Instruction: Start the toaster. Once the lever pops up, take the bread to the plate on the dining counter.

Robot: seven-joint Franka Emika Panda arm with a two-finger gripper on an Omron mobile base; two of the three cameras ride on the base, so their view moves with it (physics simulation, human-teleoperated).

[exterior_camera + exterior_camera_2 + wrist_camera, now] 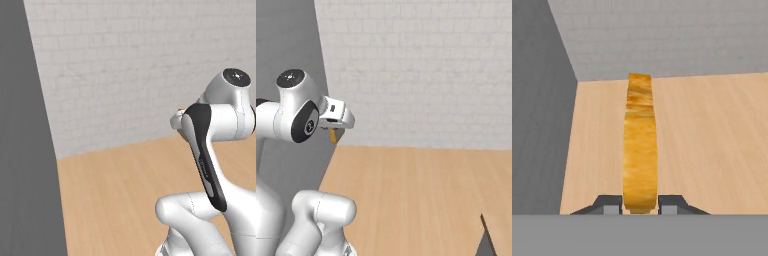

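My gripper [640,204] is shut on the bread [640,145], a slice seen edge-on with a golden-brown crust that stands up between the two fingertips. In the right base view the gripper [336,131] hangs high above a light-wood floor, with a small corner of the bread [333,135] showing under the hand. In the left base view my own arm hides most of the hand [178,120]. The toaster and the plate are out of view.
A flat grey wall [25,150] rises along the left side of the floor. A white brick wall [421,75] closes the back. A dark corner of a piece of furniture shows at the lower right.
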